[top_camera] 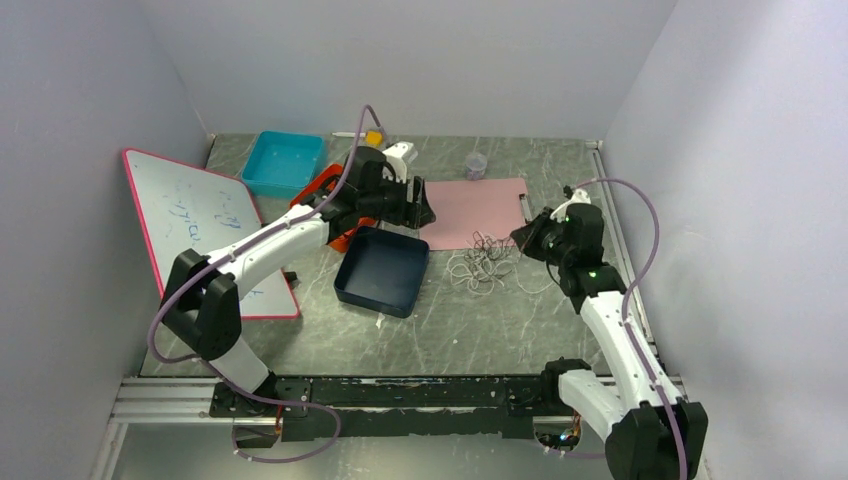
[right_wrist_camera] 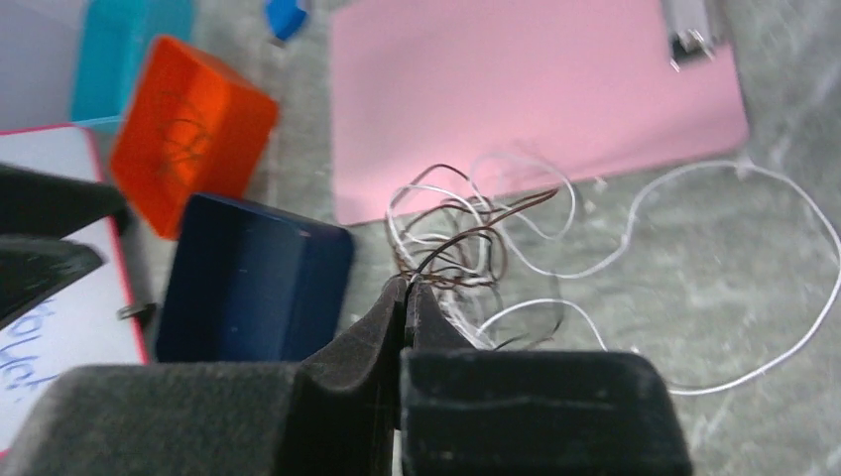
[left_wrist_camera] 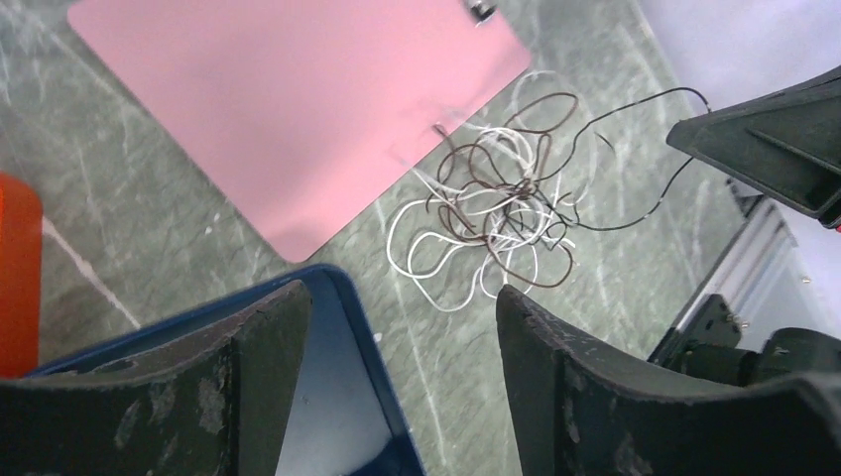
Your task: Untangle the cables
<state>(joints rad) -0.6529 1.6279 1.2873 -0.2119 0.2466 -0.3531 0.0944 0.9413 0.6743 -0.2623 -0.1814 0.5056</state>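
Several cables (top_camera: 483,262) lay knotted nearer the right edge of the table (top_camera: 480,335), nothing yet separated. Left gripper (left_wrist_camera: 399,302) hung with jaws apart; right gripper (right_wrist_camera: 405,290) was pinched on a dark strand (right_wrist_camera: 428,260).

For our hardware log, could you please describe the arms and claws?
Both the left arm and right arm have white links with black joints, and a purple hose loops along each. A green light glows on the right arm. The left claw and right claw have black, wedge-shaped fingers.
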